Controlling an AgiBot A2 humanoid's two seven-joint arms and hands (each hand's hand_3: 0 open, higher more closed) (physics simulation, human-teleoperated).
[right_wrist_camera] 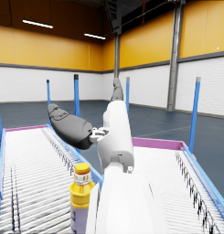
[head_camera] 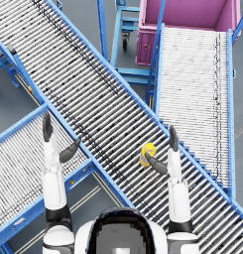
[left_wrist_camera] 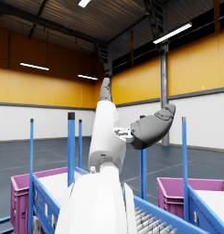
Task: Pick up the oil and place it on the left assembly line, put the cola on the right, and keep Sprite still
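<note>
Oil bottle (head_camera: 147, 154) stands upright on the middle roller belt (head_camera: 93, 94), near end, just left of the right hand (head_camera: 170, 149). That hand is released, fingers straight, thumb out toward the bottle, grasping nothing. Left hand (head_camera: 52, 143) is likewise spread and empty, over the left belt's (head_camera: 16, 163) edge. Pink bin (head_camera: 192, 15) sits beyond the right belt (head_camera: 192, 84).

1. Left arm (head_camera: 54, 191) – white forearm reaches straight forward, wrist in line with it.
2. Left robot hand (head_camera: 50, 139) – fingers extended along the forearm, dark thumb splayed wide toward the right side, nothing gripped.
3. Right arm (head_camera: 178, 198) – roughly parallel to the left, same reach.
4. Right robot hand (head_camera: 170, 153) – mirrors the left: fingers straight, thumb out toward the left side, holding nothing.
</note>
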